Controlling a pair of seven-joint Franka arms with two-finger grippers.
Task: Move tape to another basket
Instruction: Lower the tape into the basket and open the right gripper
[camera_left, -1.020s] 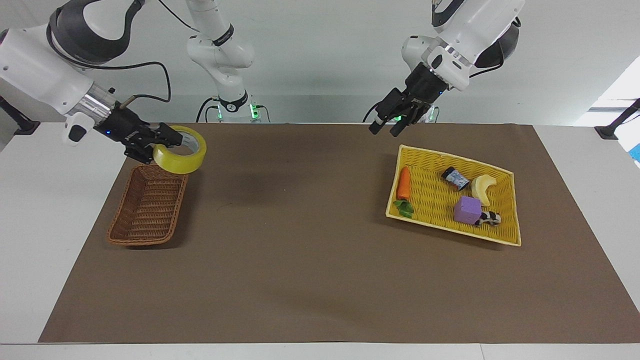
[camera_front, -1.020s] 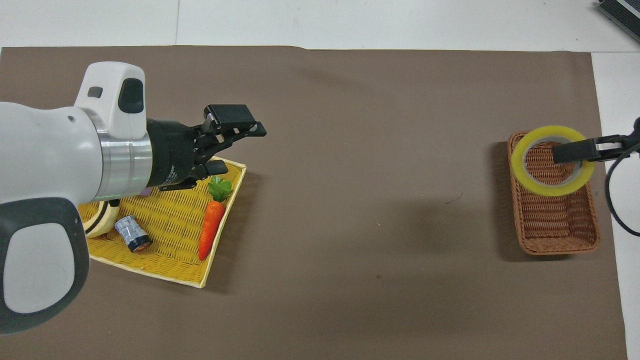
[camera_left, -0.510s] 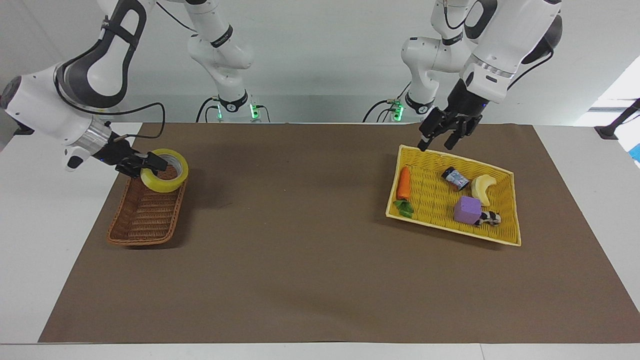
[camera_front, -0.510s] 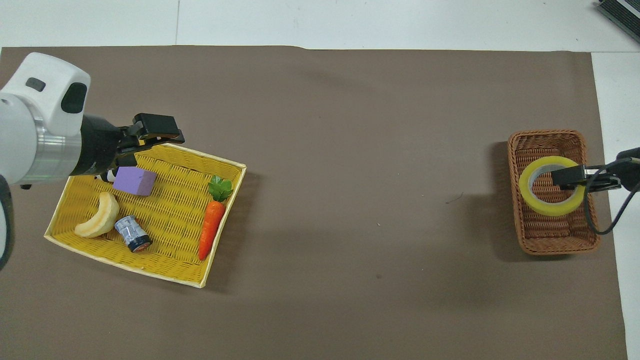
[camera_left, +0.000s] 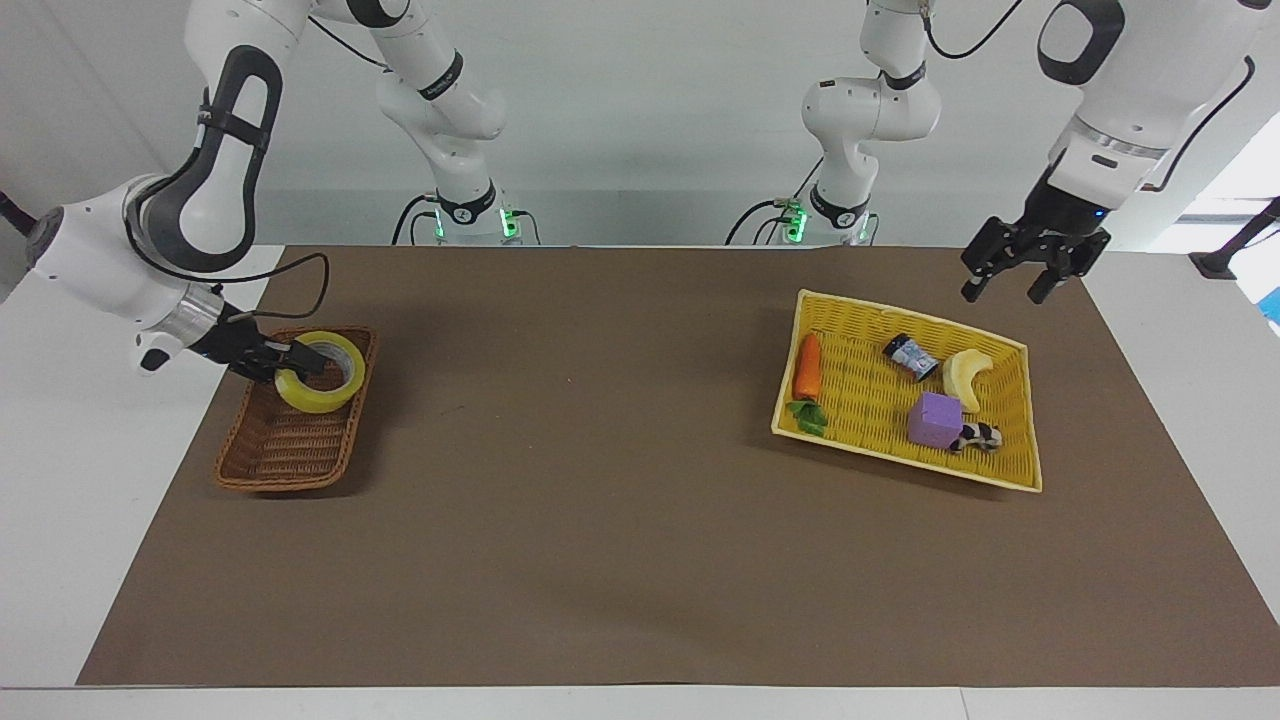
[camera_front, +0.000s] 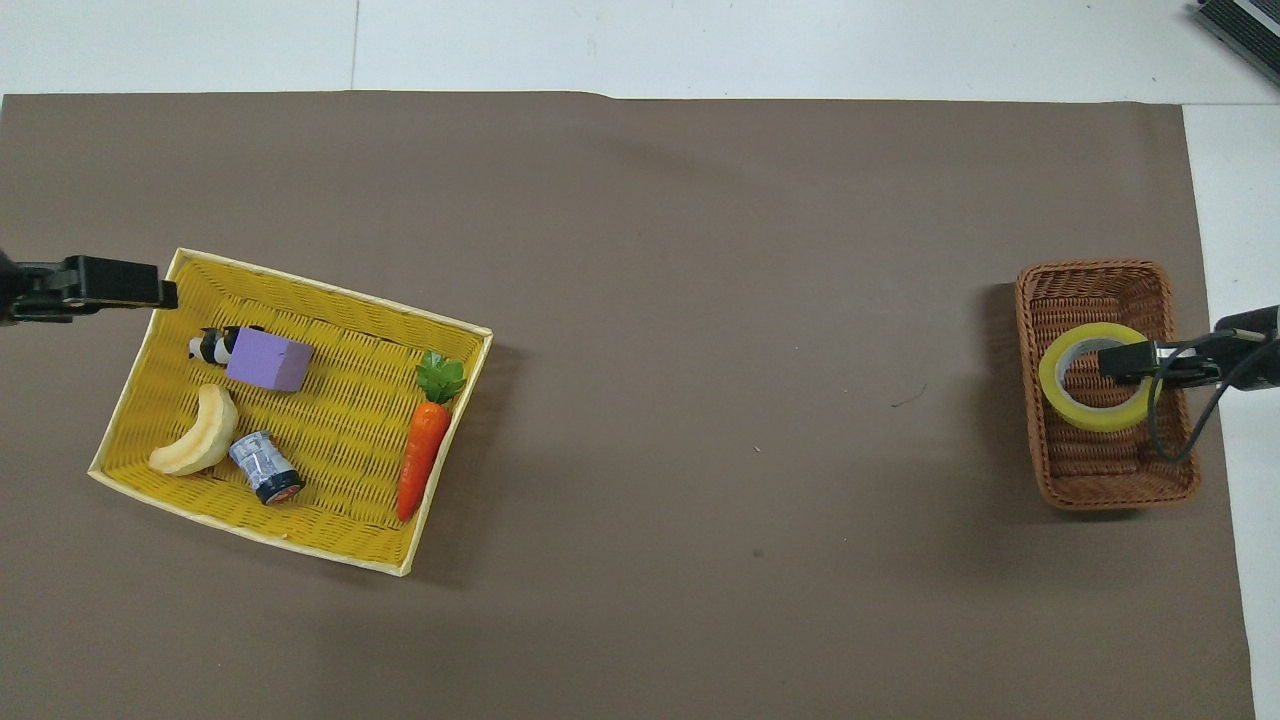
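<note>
Placing step, nearly done imo: right gripper (camera_left: 283, 366) is clamped on the yellow tape roll (camera_left: 318, 373), which sits low in the brown wicker basket (camera_left: 290, 450), at its 12 o'clock end in the facing view. Next it just needs to release and lift clear. Left gripper (camera_left: 1018, 276) is moving away with fingers spread, over the mat at the yellow tray's (camera_left: 1000, 470) 1 o'clock.

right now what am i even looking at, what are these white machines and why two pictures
Two white robot arms work at a table. One picture faces them from across it; the other looks down from above their end. The right gripper is shut on a yellow roll of tape, low in a brown wicker basket. The left gripper is drawing back, open, in the air by a flat yellow tray holding a toy carrot, a banana, a purple block, a small can and a black-and-white figure.
</note>
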